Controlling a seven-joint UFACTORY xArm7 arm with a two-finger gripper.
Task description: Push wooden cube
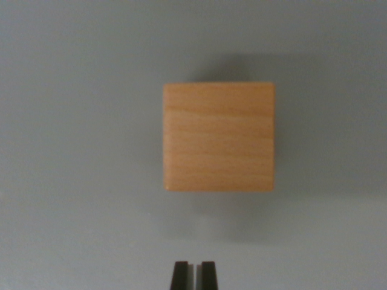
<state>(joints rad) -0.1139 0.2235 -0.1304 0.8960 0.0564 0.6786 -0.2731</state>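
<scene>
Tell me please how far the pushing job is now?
Nothing looks done yet. The gripper sits at the bottom edge, fingers nearly together, lined up below the wooden cube, with bare grey table between them. Left: close that gap, touch the cube and push it.

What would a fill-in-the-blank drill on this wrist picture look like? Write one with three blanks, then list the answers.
1. The cube is made of ____.
2. The claw shows at the ____ edge of the wrist view.
3. Between the claw's tips and the cube lies a strip of bare ____ surface, so they are apart.

Missing words: wood; bottom; grey
</scene>
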